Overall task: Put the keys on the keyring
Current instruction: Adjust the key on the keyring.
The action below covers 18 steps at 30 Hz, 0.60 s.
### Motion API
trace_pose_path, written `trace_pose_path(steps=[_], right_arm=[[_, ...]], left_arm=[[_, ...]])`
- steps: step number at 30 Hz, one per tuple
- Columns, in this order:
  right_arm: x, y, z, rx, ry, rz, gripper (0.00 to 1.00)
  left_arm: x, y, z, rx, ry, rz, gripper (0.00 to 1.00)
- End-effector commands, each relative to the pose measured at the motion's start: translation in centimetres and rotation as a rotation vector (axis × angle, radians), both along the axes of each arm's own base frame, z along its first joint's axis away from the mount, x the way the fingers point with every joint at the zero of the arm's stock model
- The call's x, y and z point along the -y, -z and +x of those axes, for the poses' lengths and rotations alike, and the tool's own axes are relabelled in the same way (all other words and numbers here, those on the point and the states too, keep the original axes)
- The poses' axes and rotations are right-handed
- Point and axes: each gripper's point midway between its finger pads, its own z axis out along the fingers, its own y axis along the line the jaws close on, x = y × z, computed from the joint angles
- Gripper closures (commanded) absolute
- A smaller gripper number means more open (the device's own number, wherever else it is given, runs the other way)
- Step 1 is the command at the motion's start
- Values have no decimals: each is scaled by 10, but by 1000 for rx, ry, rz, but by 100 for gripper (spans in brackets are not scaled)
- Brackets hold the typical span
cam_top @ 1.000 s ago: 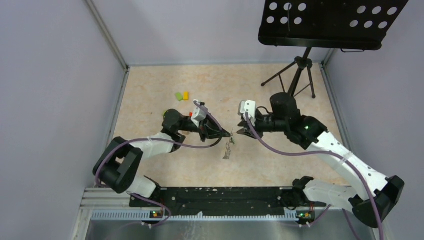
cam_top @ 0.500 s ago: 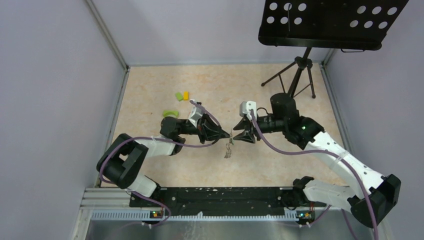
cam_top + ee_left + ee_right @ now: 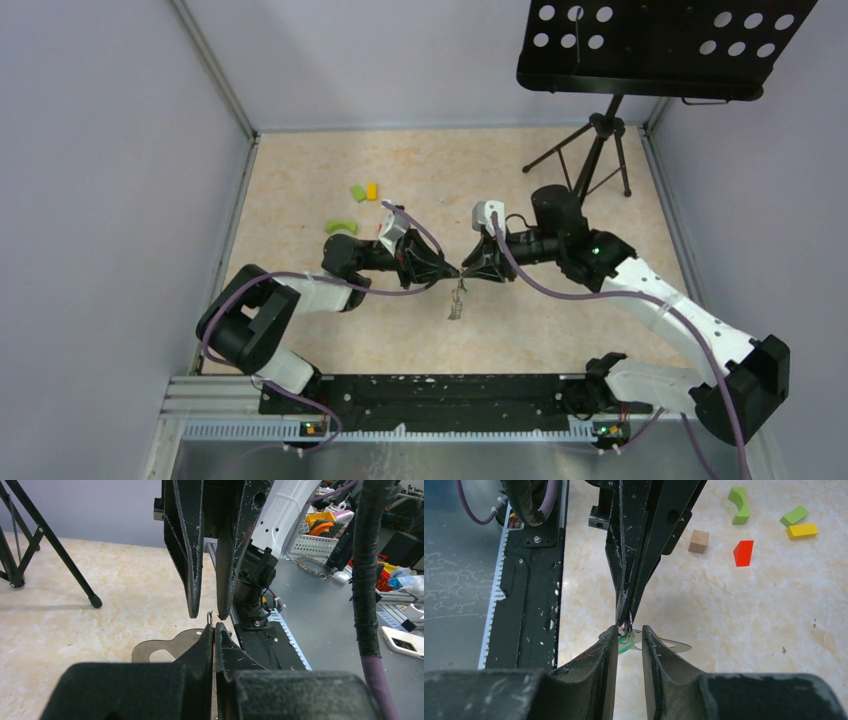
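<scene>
My left gripper (image 3: 456, 270) is shut on the keyring (image 3: 210, 617), a thin wire loop whose tip pokes out past the fingertips. The keys (image 3: 457, 303) dangle below it above the table. One flat silver key (image 3: 165, 647) shows behind the left fingers. In the right wrist view the keyring (image 3: 628, 626) sits at the left gripper's tips, with a green tag (image 3: 624, 644) and a key (image 3: 672, 644) under it. My right gripper (image 3: 629, 632) faces the left one tip to tip, jaws apart, straddling the ring's end without clamping it.
Coloured blocks lie at the back left: a green arch (image 3: 341, 226), a green block (image 3: 357, 192), a yellow one (image 3: 371, 189), plus a red block (image 3: 743, 553) and a tan cube (image 3: 698, 541). A music stand's tripod (image 3: 592, 150) stands back right. A black rail (image 3: 430, 396) runs along the front.
The right gripper has moved left until its tips meet the left gripper's, and its jaws have narrowed. The left gripper stays shut on the ring; the keys still hang.
</scene>
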Motion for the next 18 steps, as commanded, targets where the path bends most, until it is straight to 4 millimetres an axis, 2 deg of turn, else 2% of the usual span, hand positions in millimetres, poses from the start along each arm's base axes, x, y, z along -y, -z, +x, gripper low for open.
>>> trace_pose_path(steps=[1,18], right_arm=[[-4,-4,0,8,-28,26,77],[-3,8,-3,-25,-39,1,83]], left_arm=[[-5,-28,-6,168,-18,-123,100],[-7,-29,-6,194,-26,-126,100]])
